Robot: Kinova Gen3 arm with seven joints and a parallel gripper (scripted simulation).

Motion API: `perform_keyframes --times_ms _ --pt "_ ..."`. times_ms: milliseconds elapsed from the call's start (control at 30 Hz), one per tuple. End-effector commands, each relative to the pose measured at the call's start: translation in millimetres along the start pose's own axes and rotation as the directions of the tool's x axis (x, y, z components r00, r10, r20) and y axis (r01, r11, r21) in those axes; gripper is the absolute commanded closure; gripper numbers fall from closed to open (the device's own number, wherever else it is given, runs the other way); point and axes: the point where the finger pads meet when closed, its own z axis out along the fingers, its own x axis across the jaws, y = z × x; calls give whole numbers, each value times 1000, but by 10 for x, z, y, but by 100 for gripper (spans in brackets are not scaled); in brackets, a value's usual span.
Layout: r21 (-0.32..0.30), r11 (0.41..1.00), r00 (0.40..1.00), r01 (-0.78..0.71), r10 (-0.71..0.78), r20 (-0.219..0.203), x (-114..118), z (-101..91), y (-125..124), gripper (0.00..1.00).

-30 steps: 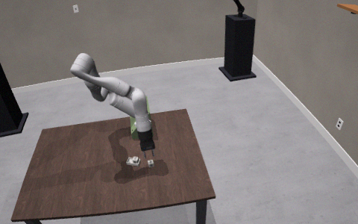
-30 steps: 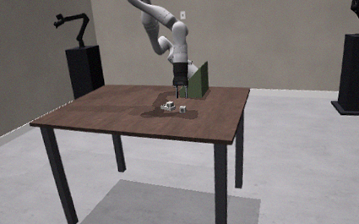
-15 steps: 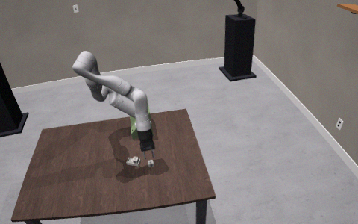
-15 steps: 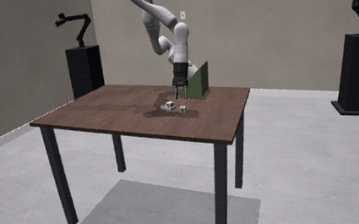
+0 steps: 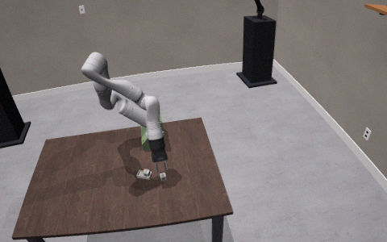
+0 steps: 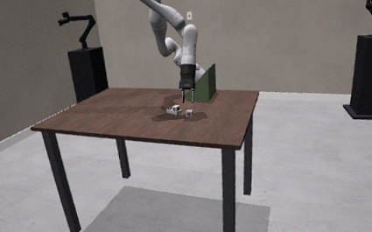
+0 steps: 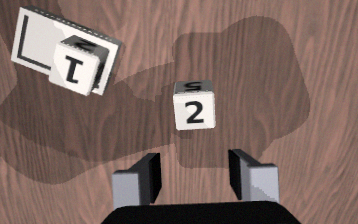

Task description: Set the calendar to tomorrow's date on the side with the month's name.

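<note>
A loose white cube (image 5: 163, 177) (image 6: 189, 113) (image 7: 194, 111) lies flat on the table. In the wrist view its top shows an upright 2, and its far side shows a 5-like digit. The calendar tray (image 5: 139, 175) (image 6: 169, 111) (image 7: 40, 37) lies beside it, to the left and turned at an angle. A second cube (image 5: 147, 172) (image 6: 176, 108) (image 7: 74, 71) sits at the tray's right end, with an inverted 1 on top in the wrist view. The tray's left part holds no cube. The month's name is not readable. My gripper (image 5: 161, 170) (image 6: 187, 102) (image 7: 194, 168) is open and empty, above and slightly behind the loose cube.
A green angled panel (image 5: 145, 139) (image 6: 210, 85) stands behind the gripper, near the arm's base. The wooden table (image 5: 81, 210) (image 6: 121, 127) has its front edge well away from the cubes. Dark pedestals with black arms stand away from the table.
</note>
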Motion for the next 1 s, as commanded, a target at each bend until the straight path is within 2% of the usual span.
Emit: perform_keyframes --times_ms 0,333,967 --pt "-13 1000 1000 10 -10 -1 8 -19 -22 13" --pt "-54 998 1000 12 -13 -12 16 -46 -66 13" --pt "-74 997 1000 14 -15 -19 15 -70 -117 13"
